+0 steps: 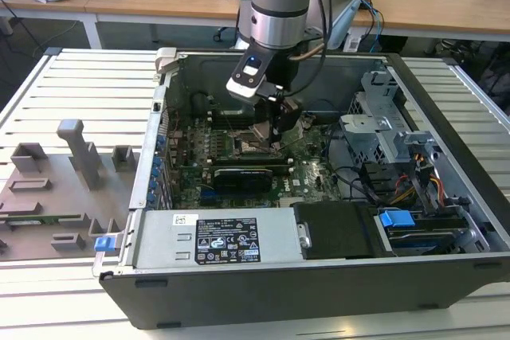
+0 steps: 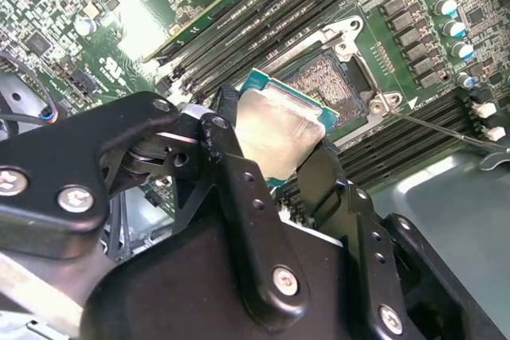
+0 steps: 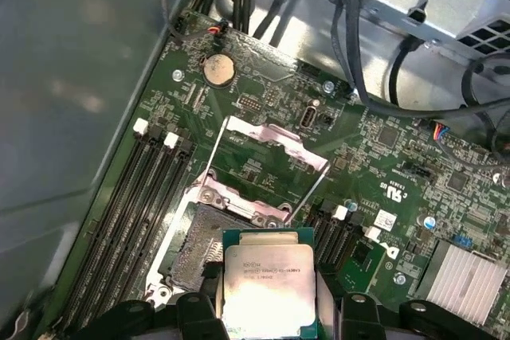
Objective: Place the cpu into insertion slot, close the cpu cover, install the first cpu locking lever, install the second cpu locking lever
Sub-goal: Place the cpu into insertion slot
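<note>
Clamped in my pincer [image 2: 271, 153], the cpu [image 3: 269, 280] hovers over the open insertion slot [image 2: 331, 85]; the cpu cover [image 3: 275, 139] stands raised, leaving its way clear.

Slatted pale metal surface [image 1: 88, 77] bearing two things

An open black computer case [image 1: 319, 284] lies on its side across the slats. Just beside it, toward the exterior view's left, a flat grey fixture [image 1: 48, 197] with upright holders rests on the surface. A small blue piece [image 1: 102, 244] sits between fixture and case.
</note>
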`<state>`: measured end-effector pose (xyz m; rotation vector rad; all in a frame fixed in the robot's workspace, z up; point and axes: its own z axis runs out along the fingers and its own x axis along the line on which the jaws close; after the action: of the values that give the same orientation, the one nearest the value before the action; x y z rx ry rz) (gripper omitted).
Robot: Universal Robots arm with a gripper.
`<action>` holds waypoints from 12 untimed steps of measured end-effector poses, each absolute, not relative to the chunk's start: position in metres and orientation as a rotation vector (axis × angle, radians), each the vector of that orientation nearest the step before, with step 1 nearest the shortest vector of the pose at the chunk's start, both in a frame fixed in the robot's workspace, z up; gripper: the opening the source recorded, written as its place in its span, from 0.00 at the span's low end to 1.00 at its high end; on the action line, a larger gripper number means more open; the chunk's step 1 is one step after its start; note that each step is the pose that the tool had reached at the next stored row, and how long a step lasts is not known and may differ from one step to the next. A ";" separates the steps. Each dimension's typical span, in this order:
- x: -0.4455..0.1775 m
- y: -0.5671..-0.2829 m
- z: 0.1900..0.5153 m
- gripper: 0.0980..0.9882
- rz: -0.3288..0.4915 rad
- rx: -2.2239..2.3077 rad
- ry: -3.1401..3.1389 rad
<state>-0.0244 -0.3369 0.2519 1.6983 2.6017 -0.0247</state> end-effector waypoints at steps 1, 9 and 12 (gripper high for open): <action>-0.024 -0.337 0.252 0.50 -0.029 1.712 2.591; -0.024 -0.337 0.252 0.50 -0.052 1.792 2.525; -0.024 -0.337 0.252 0.50 -0.063 1.818 2.501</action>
<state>-0.0244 -0.3369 0.2516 1.8179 2.5011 -0.0632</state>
